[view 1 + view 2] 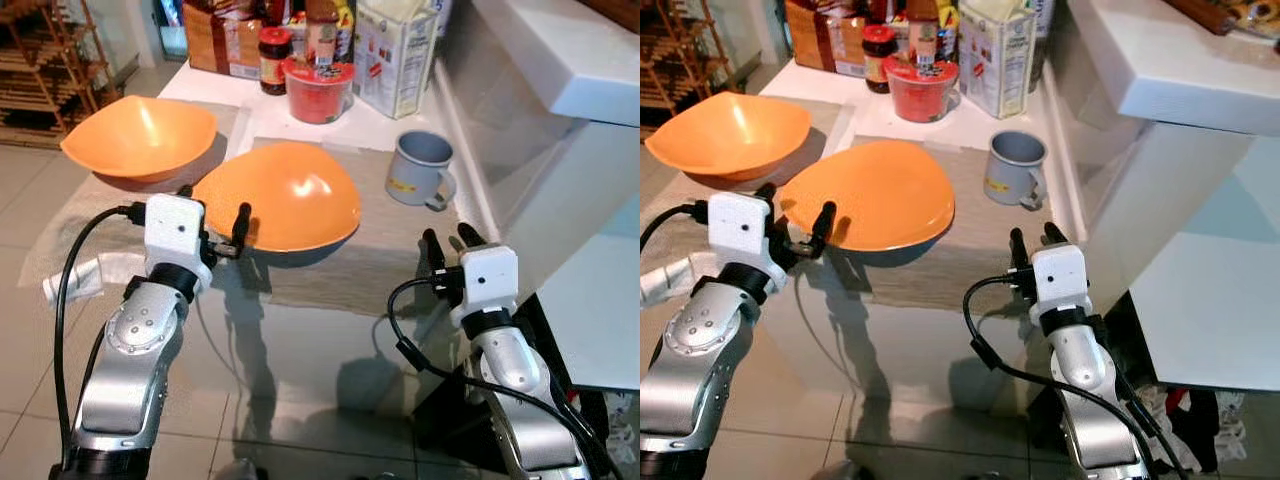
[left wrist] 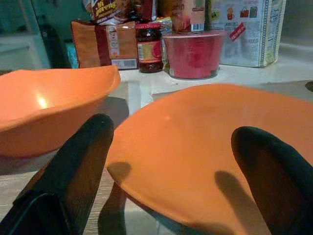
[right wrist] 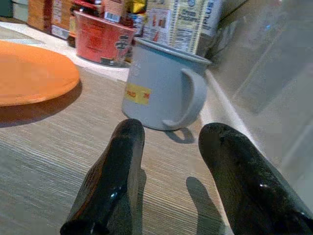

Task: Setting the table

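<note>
An orange plate (image 1: 285, 195) lies on a beige placemat (image 1: 390, 255) in the middle of the table. Behind it to the left rests a deeper orange bowl (image 1: 140, 135). A grey mug (image 1: 420, 168) stands on the mat to the plate's right, handle to the right. My left gripper (image 1: 213, 215) is open at the plate's near left rim; in the left wrist view its fingers (image 2: 73, 161) flank the plate (image 2: 205, 147) without closing on it. My right gripper (image 1: 450, 240) is open and empty, a short way in front of the mug (image 3: 156, 83).
At the table's back stand a red tub (image 1: 318, 88), a dark jar (image 1: 274, 58), a white carton (image 1: 395, 55) and snack packs (image 1: 215, 35). A white counter (image 1: 560, 60) rises close on the right. A wooden rack (image 1: 40, 60) is at far left.
</note>
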Available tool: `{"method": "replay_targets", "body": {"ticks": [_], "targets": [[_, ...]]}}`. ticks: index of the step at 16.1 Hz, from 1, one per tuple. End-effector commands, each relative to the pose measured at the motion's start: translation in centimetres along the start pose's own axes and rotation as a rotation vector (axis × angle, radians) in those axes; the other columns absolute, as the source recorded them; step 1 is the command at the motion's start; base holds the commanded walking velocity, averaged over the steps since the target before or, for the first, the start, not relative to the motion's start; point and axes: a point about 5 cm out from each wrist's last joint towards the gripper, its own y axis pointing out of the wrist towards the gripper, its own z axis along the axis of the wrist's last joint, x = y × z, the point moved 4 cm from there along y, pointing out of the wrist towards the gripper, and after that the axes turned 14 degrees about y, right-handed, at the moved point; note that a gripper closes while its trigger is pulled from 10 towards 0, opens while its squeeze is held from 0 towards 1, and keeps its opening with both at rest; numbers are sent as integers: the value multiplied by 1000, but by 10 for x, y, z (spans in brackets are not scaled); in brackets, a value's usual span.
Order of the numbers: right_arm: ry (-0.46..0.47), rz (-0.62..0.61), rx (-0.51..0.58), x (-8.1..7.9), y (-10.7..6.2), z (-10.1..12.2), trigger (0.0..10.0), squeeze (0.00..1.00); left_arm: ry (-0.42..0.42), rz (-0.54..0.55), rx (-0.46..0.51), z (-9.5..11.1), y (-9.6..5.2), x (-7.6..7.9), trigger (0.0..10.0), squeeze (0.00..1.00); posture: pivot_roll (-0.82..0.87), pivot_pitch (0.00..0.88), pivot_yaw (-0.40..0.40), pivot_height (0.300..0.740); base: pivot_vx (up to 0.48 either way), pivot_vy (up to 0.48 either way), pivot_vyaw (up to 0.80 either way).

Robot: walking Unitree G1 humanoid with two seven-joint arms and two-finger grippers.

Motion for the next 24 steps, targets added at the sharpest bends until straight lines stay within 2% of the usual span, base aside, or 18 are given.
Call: {"method": "replay_targets", "body": {"ticks": [1,7,11,15,19,24], "targets": [[-16,-32,22,7,1,3,10000,0,13,-10,-29,-9,-3,0,10000,0,71,0,-18,740,0,0,0],[-40,-100,52,19,-6,6,10000,0,57,-121,53,7,19,18,10000,0,8,0,33,740,0,0,0],[-31,-120,66,19,-9,6,10000,0,102,-202,92,13,29,29,10000,0,-10,0,49,740,0,0,0],[-27,-114,47,17,-8,2,10000,0,73,-201,100,14,28,31,10000,0,-3,0,38,740,0,0,-486],[-39,-59,55,9,-4,2,10000,0,55,-172,96,13,24,29,10000,0,21,0,10,740,0,0,0],[-32,-2,49,1,-3,1,10000,0,60,-151,91,16,23,27,10000,0,35,0,-7,740,0,431,0]]}}
